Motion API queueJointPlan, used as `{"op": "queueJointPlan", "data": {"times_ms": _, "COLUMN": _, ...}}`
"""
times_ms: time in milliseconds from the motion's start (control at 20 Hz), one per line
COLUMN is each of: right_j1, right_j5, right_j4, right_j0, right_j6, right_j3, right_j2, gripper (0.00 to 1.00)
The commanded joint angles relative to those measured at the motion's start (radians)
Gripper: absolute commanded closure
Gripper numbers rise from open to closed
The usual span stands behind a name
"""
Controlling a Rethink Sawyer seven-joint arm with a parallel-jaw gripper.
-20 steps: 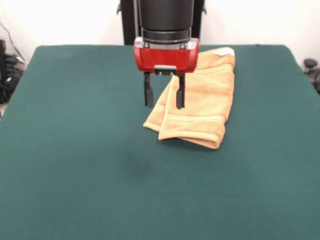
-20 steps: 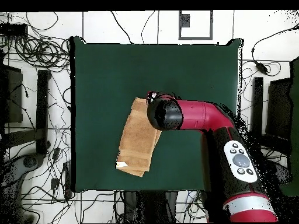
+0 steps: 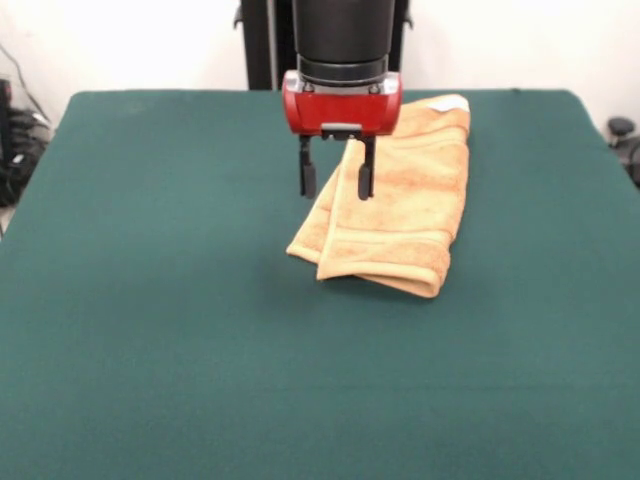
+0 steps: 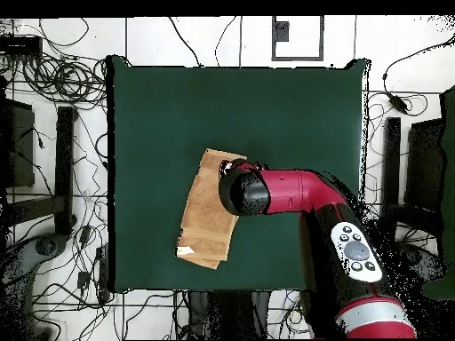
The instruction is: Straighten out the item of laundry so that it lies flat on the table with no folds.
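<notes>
Here's the towel [image 3: 405, 215], a warm orange-tan with slightly darker woven bands running near its hem and a small white tag [image 3: 447, 102] at its far corner, and under it the table [image 3: 150, 330] is one plain, deep green all the way across. The gripper [image 3: 336, 180] shows black fingers [image 3: 308, 178] beneath a glossy red housing, with a black cylinder stacked above it, and from overhead the arm [image 4: 298, 191] runs red, capped in black at its end.
</notes>
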Motion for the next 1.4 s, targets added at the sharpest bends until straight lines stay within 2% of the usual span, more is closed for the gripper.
{"op": "queueJointPlan", "data": {"times_ms": 50, "right_j1": 0.052, "right_j5": -0.032, "right_j4": -0.042, "right_j0": 0.017, "right_j6": -0.001, "right_j3": 0.041, "right_j2": 0.071, "gripper": 0.0}}
{"op": "queueJointPlan", "data": {"times_ms": 400, "right_j1": 0.153, "right_j5": -0.07, "right_j4": -0.068, "right_j0": -0.009, "right_j6": -0.039, "right_j3": -0.028, "right_j2": 0.09, "gripper": 0.0}}
{"op": "queueJointPlan", "data": {"times_ms": 1400, "right_j1": 0.197, "right_j5": -0.098, "right_j4": -0.093, "right_j0": 0.003, "right_j6": -0.013, "right_j3": -0.069, "right_j2": 0.084, "gripper": 0.0}}
